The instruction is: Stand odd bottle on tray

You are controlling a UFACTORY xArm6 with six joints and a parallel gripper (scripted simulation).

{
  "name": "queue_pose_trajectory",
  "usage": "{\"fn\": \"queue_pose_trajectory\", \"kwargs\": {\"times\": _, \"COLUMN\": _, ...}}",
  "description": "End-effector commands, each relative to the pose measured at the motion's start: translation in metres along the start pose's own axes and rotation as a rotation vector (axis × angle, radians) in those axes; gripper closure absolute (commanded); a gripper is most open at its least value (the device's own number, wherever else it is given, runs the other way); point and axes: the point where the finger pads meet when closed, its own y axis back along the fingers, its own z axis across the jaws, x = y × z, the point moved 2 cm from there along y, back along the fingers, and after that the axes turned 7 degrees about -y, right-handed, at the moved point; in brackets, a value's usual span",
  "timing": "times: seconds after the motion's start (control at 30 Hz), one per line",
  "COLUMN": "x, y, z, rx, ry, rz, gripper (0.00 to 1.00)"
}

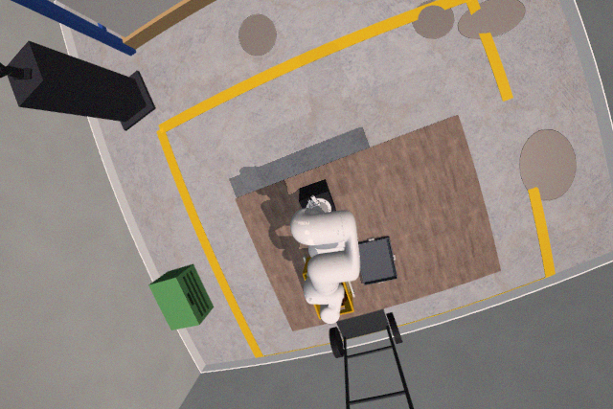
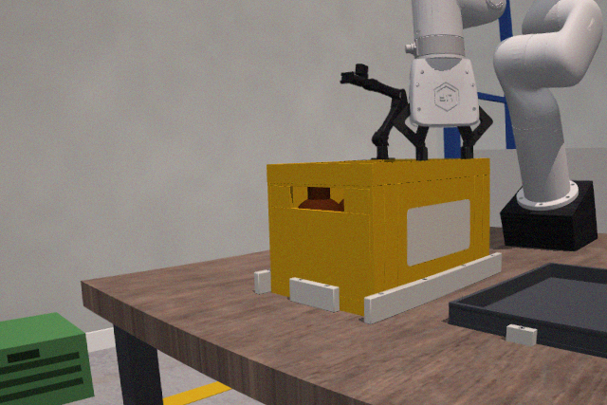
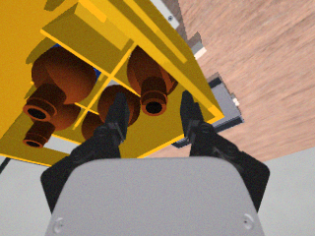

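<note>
Only in the wrist view do we see bottle mouths [image 3: 154, 106] inside the crate [image 2: 377, 224]; hand [image 3: 155, 113] apart, empty.

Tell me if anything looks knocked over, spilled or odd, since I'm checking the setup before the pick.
Nothing stands out. The yellow crate sits level between its white stops, the brown bottles stand mouth-up in their cells, and the dark tray lies flat beside it with no bottle on it. The gripper is open above one bottle, holding nothing.
</note>
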Motion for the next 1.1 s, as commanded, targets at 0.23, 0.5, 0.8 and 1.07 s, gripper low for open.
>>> {"fn": "queue_pose_trajectory", "kwargs": {"times": 0.23, "x": -0.0011, "y": -0.0087, "z": -0.0011, "rx": 0.003, "ry": 0.0, "rz": -0.002, "gripper": 0.35}}
{"fn": "queue_pose_trajectory", "kwargs": {"times": 0.5, "x": -0.0011, "y": -0.0112, "z": -0.0011, "rx": 0.003, "ry": 0.0, "rz": -0.002, "gripper": 0.35}}
{"fn": "queue_pose_trajectory", "kwargs": {"times": 0.8, "x": -0.0011, "y": -0.0119, "z": -0.0011, "rx": 0.003, "ry": 0.0, "rz": -0.002, "gripper": 0.35}}
{"fn": "queue_pose_trajectory", "kwargs": {"times": 1.07, "x": -0.0011, "y": -0.0119, "z": -0.0011, "rx": 0.003, "ry": 0.0, "rz": -0.002, "gripper": 0.35}}
